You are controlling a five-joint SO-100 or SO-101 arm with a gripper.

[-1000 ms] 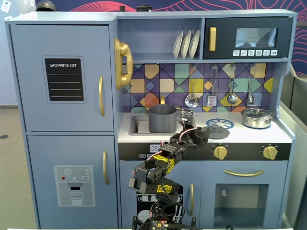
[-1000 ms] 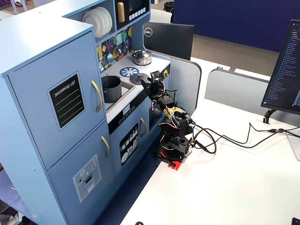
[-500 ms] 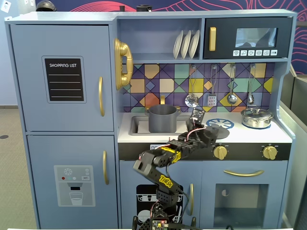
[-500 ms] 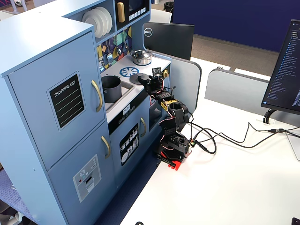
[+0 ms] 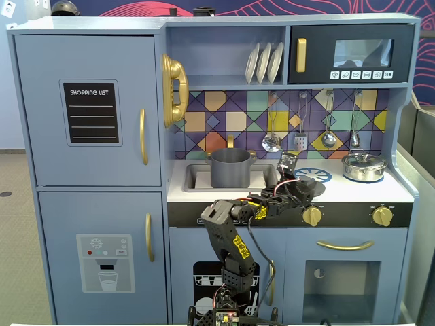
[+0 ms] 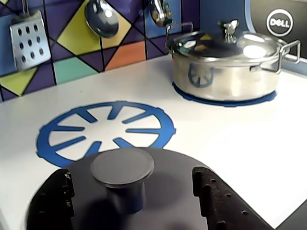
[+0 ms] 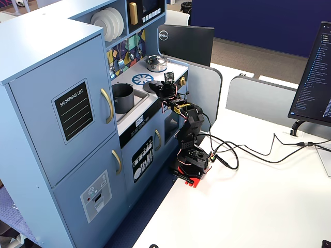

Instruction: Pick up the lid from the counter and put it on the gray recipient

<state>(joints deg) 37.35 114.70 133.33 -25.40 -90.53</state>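
The lid (image 6: 172,194) is a matte dark-gray disc lying flat on the counter (image 6: 230,143), just in front of the printed blue burner ring (image 6: 167,126). In the wrist view my gripper (image 6: 132,175) is open, and its two black fingers (image 6: 216,201) stand on either side of the lid's knob (image 6: 122,166) without touching it. In both fixed views the gripper (image 5: 298,185) (image 7: 161,89) is low over the lid (image 5: 310,183) (image 7: 151,88). The gray recipient (image 5: 230,168) (image 7: 122,97) stands upright in the recessed sink, left of the gripper in a fixed view, uncovered.
A shiny silver pot (image 6: 225,62) (image 5: 364,166) with its own lid stands on the second burner ring, at the counter's right end in a fixed view. Utensils (image 5: 272,141) hang on the tiled back wall. Gold knobs (image 5: 312,215) line the front panel below the arm.
The arm has stretched forward and to the right, carrying the gripper from beside the gray recipient to low over the lid. The lid and both pots have not moved.
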